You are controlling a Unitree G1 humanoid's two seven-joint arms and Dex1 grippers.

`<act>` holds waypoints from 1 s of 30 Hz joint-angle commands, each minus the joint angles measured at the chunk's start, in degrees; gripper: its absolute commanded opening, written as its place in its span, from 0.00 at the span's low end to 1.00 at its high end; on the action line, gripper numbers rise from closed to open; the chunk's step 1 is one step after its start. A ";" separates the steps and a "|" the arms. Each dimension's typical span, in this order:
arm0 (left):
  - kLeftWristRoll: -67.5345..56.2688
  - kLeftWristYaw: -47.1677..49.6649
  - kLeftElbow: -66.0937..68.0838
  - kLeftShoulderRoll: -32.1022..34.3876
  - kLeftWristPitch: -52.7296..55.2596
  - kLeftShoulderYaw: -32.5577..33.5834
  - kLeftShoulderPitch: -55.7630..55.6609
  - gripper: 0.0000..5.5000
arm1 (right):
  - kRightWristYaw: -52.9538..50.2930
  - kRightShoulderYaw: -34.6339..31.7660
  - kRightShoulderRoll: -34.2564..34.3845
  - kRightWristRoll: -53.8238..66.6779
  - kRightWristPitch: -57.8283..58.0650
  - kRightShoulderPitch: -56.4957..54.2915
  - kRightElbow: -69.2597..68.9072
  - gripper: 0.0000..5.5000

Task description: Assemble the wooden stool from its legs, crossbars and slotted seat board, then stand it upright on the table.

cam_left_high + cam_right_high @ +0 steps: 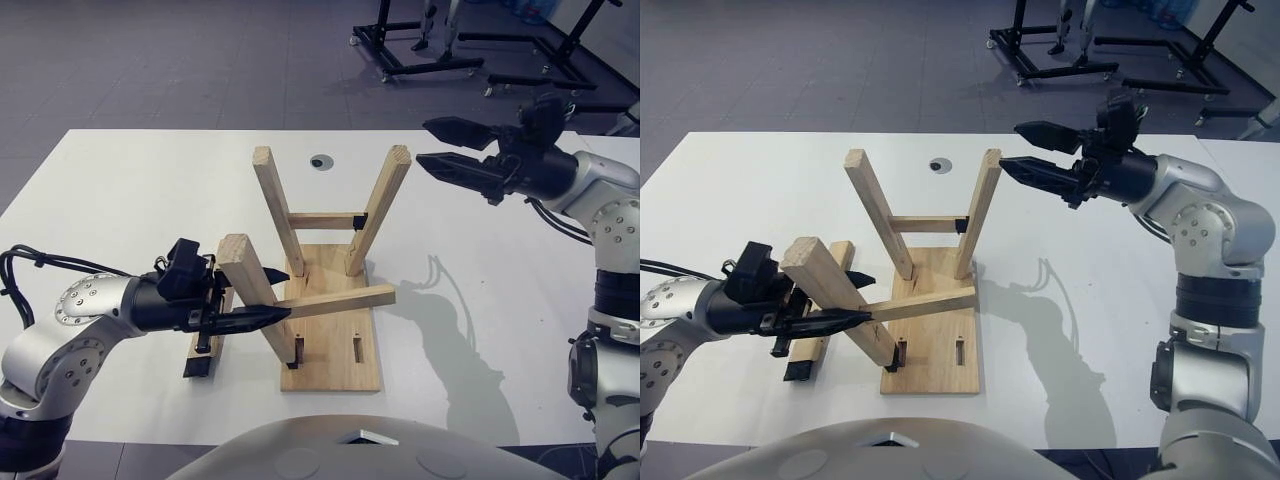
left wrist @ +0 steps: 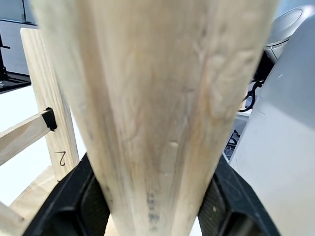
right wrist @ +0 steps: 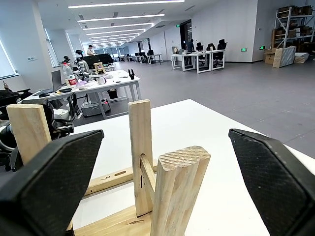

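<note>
One tilted leg (image 1: 243, 266) tight in left jaws; right jaws wide, near an upright leg (image 1: 380, 208).

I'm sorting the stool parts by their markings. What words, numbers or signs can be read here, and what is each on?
"2": handwritten on the pale upright wooden leg, near where the black-tipped crossbar enters it.
Faint mark on the light wooden crossbar in the right wrist view: too small to read.
Green wall signs in the room behind: too small to read.
Big wooden leg in the left gripper: no writing seen.
</note>
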 commanded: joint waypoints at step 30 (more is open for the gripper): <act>-0.47 3.19 -0.58 0.84 3.08 -3.13 -2.66 0.37 | 1.72 1.03 1.09 -3.58 -1.05 2.37 0.61 0.85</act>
